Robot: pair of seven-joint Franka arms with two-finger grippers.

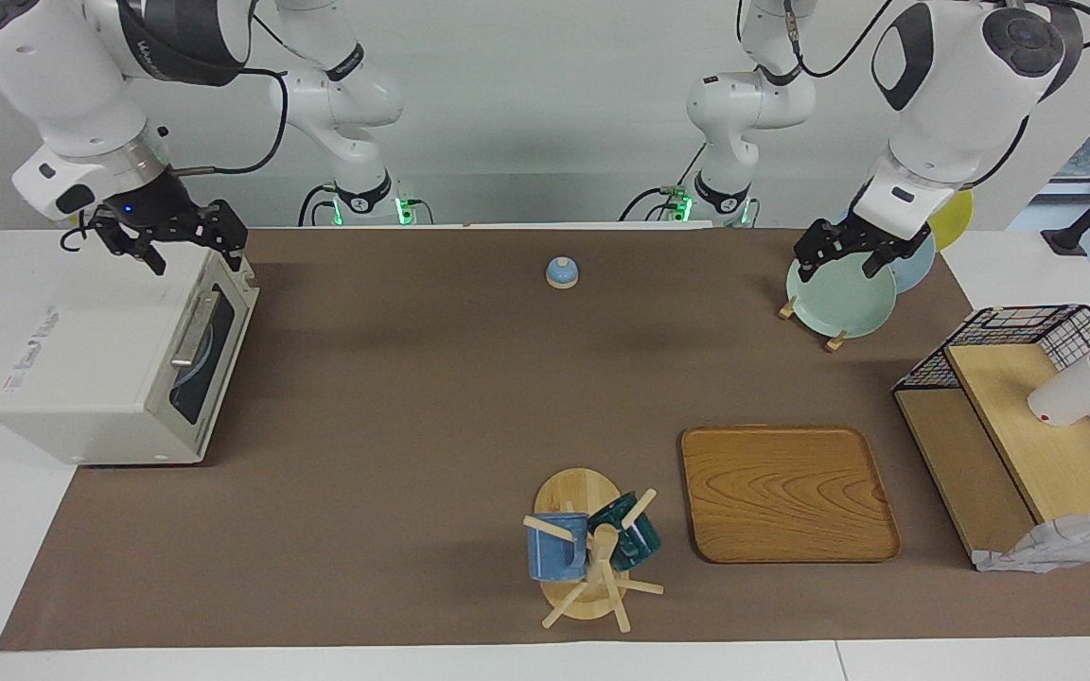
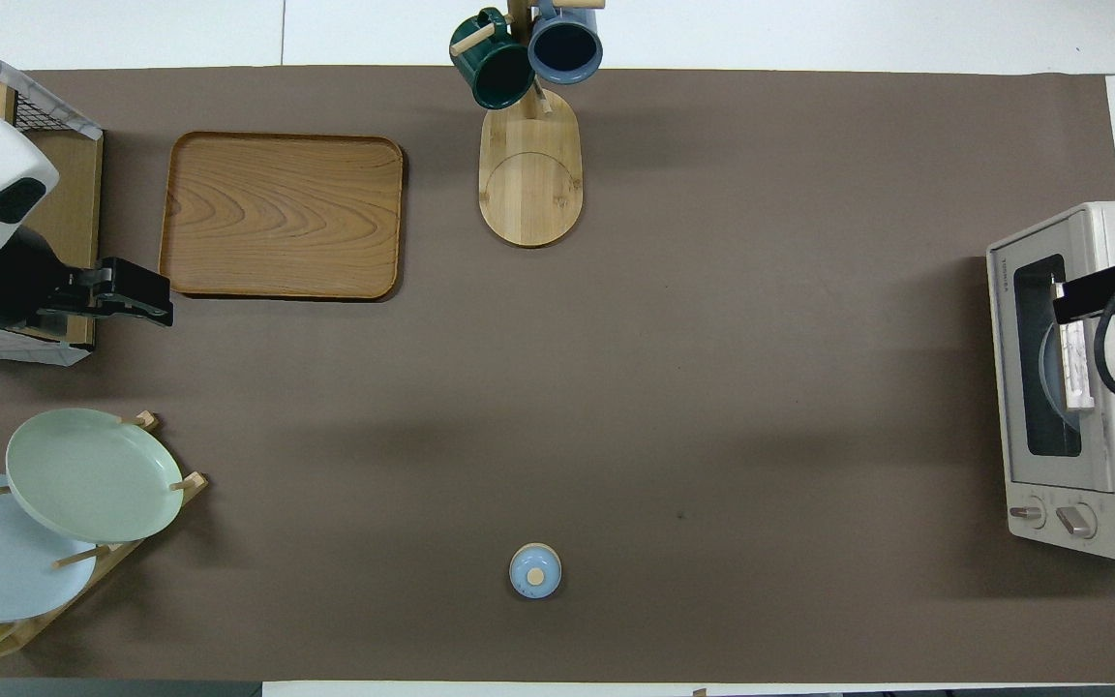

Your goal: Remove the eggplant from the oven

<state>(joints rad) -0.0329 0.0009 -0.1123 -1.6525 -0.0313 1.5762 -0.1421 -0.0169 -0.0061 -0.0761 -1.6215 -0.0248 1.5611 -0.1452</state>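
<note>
A white toaster oven (image 1: pixel 119 364) sits at the right arm's end of the bench (image 1: pixel 413 397), its door closed and its front turned toward the bench's middle; through the dark glass only the curved edge of a bluish plate (image 2: pixel 1051 373) shows, and no eggplant can be made out inside. The right end effector (image 1: pixel 181 248) hangs over the oven's top near the door edge, fingers spread and holding nothing. The left end effector (image 1: pixel 859 253) hangs near a corner of the wooden tray; I cannot tell whether it is parted or closed.
</note>
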